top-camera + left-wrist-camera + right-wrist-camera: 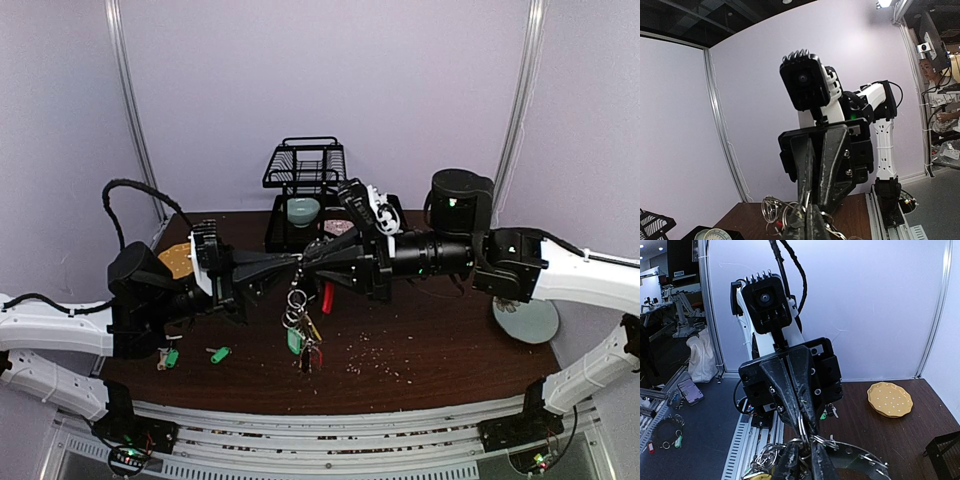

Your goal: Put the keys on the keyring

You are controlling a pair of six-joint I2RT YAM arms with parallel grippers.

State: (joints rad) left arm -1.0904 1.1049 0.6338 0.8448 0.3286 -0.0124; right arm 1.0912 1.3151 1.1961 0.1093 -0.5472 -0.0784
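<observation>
Keyring (300, 318) hangs in mid-air over the middle of the table (430, 350), clear of the wood. Its bunch of keys and a green tag (295, 341) dangle below. Its red arc (327, 297) sits at about five o'clock from the point where it is held.

Both grippers meet tip to tip just above the bunch. Left gripper (292, 262) comes in from nine o'clock, clenched tight; the right wrist view shows its fingers (802, 407) pinching ring wire. Right gripper (310, 259) comes in from three o'clock with its jaws close together among the rings. We cannot tell whether it grips anything, as the tangle hides the contact.

Progress, as we judge it: partway. Several keys already ride on the ring. Two loose keys (219, 353) lie flat on the table at about eight o'clock from the bunch, well apart from it and near the left arm. We reckon these remain to be picked up and threaded on. We cannot make out whether a key is going on at the tips right now.

Farther out:
- wire rack (305, 165) at twelve o'clock
- yellow plate (175, 260) at ten o'clock
- white disc (527, 320) at three o'clock
</observation>
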